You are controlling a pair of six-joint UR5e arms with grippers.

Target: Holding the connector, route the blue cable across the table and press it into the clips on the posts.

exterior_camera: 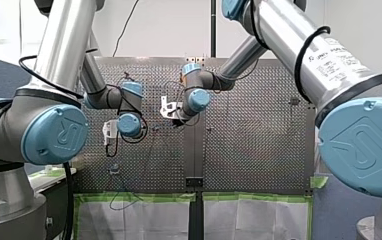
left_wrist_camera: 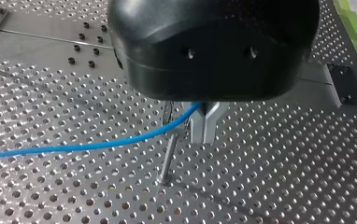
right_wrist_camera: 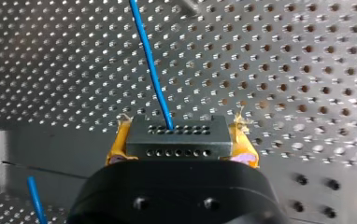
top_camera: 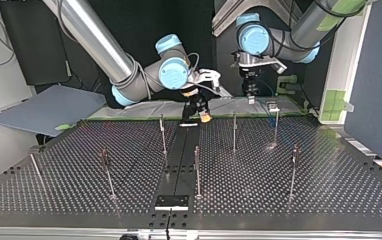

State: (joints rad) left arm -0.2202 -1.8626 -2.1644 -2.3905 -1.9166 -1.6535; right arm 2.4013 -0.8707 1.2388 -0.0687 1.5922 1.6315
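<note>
Front: right gripper (exterior_camera: 176, 119) and left gripper (exterior_camera: 110, 142) low over table (exterior_camera: 259, 150). Label (exterior_camera: 336, 55) on right arm, print too blurred to read; logo on cap (exterior_camera: 364, 145).

Top: yellow pads (top_camera: 205, 118) visible; connector too small to make out.

Left wrist: metal fingers (left_wrist_camera: 204, 126) nearly together, cable (left_wrist_camera: 74, 147) running in between, looks pinched. Post (left_wrist_camera: 167, 158) just beside.

Right wrist: pads clamped on connector (right_wrist_camera: 176, 135); cable exits connector, runs ahead. Best approach: firm connector grip, cable taut, press straight down into clip.

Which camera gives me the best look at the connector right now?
Right wrist view: the connector shows close up, clamped between my right hand's yellow pads, cable leaving its holed face. In the top view it is too small to make out under that hand; front and left wrist views do not show it.
</note>
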